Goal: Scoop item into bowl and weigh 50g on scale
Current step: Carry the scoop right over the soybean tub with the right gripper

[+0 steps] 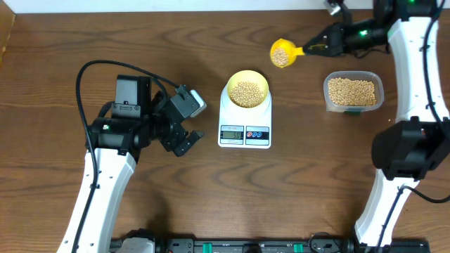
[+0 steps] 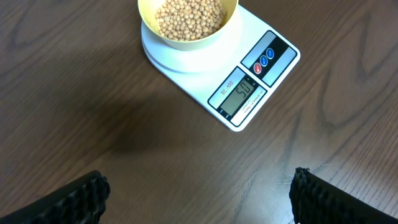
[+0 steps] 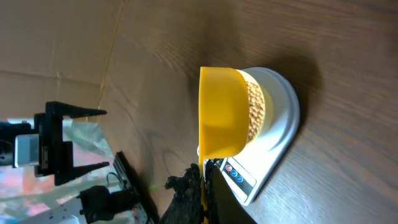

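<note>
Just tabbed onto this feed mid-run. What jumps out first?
The pale-yellow bowl of beans sits on the white scale at table centre, and the display seems to read 50. Up and to its right, the right gripper holds a yellow scoop heaped with more beans, near the clear tub. The left gripper hangs open left of the scale, holding nothing.

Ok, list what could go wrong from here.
1. The right gripper holds a yellow scoop loaded with soybeans over bare table; a tilt could scatter them.
2. The scale display appears to read about 50; tipping more into the pale-yellow bowl would likely overshoot.
3. The left gripper hangs open close beside the scale; a nudge could upset the reading.
</note>
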You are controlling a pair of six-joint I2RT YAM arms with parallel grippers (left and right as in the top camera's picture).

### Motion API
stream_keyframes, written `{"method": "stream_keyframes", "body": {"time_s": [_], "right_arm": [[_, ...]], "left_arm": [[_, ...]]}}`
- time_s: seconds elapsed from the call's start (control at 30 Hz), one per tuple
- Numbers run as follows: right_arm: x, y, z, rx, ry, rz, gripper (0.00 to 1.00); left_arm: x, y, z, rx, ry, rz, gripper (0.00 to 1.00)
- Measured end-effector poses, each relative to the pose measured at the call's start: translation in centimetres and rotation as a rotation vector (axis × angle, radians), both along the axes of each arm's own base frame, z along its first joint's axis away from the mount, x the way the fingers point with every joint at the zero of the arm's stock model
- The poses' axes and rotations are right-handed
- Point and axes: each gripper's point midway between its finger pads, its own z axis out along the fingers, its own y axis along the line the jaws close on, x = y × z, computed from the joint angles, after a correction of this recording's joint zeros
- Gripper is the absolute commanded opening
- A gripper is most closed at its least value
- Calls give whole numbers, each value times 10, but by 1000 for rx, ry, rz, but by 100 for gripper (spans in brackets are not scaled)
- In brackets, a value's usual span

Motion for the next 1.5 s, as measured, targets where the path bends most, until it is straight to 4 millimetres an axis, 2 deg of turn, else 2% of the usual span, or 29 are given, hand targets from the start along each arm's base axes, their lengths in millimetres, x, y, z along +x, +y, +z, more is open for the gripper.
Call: {"method": "stream_keyframes", "body": {"time_s": [0.2,0.43,0.57,0.73,0.93,1.33,1.5], "right_arm": [[-3,-31,5,5,33,-70,1],[-16,-92,25,-27,45,-216,1],[-21,-126,20,-81,71,-293,1],[-25,-153,10,-157,98,-349,1],[-29,-171,-1,-243,122,-381,1],[-32,-187,-12,-339,182,-448,1],[-27,-192,-14,-368,172,-468,1]], "left_arm": [[0,0,0,0,0,0,95],[0,0,0,0,0,0,95],[0,0,0,0,0,0,95],[0,0,0,0,0,0,95],[0,0,0,0,0,0,95],[0,0,0,0,0,0,95],[0,0,0,0,0,0,95]]}}
